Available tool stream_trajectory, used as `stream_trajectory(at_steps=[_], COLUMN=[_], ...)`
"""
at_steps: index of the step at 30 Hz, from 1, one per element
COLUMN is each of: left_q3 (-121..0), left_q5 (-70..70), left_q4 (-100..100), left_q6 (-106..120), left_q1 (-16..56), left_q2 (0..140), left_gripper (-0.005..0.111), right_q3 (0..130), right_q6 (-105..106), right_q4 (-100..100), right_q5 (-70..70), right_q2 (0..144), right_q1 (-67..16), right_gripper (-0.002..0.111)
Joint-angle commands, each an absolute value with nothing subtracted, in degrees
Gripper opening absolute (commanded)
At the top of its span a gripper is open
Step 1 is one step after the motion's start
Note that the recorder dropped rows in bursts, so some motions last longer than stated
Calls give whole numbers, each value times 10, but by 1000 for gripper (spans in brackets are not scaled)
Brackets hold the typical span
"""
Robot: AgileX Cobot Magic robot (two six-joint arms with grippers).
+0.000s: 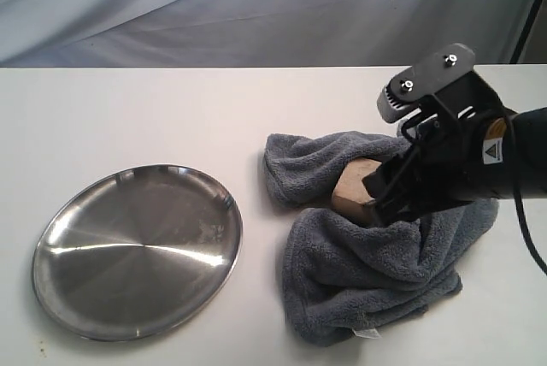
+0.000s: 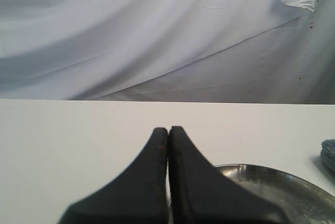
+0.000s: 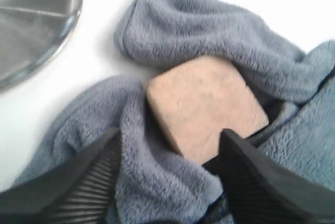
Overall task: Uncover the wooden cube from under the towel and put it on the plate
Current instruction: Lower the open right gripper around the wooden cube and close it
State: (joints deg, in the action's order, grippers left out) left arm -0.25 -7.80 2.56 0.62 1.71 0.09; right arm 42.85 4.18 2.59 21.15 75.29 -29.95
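Note:
The wooden cube [image 1: 353, 188] [image 3: 204, 106] lies uncovered in a hollow of the crumpled dark grey towel [image 1: 367, 263] [image 3: 220, 25], right of the table's middle. My right gripper [image 1: 386, 201] [image 3: 171, 137] hangs just over it, open. One finger is above a towel fold beside the cube and the other is above the cube's near corner. The round steel plate [image 1: 137, 250] [image 3: 31, 20] [image 2: 293, 192] lies empty at the front left. In its wrist view my left gripper [image 2: 168, 130] is shut on nothing, raised beside the plate; it is out of the exterior view.
The white table [image 1: 171, 118] runs back to a grey cloth backdrop [image 1: 256, 7]. A small white tag [image 1: 367, 333] shows at the towel's front edge. The right arm's black body [image 1: 479, 161] covers the towel's right part.

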Motion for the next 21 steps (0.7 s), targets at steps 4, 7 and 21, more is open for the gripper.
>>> stream_trajectory(at_steps=[4, 7, 21], left_q3=[0, 0, 0], left_q5=[-78, -78, -78], left_q4=[25, 25, 25], left_q6=[6, 6, 6], left_q1=[16, 16, 16], left_q2=[0, 0, 0], left_gripper=[1, 1, 1], right_q3=[436, 479, 674], right_q6=[92, 128, 257], right_q4=[48, 48, 51], right_q5=[164, 250, 503], right_q2=[778, 788, 922], right_q1=[-303, -303, -296], right_gripper=[80, 78, 78])
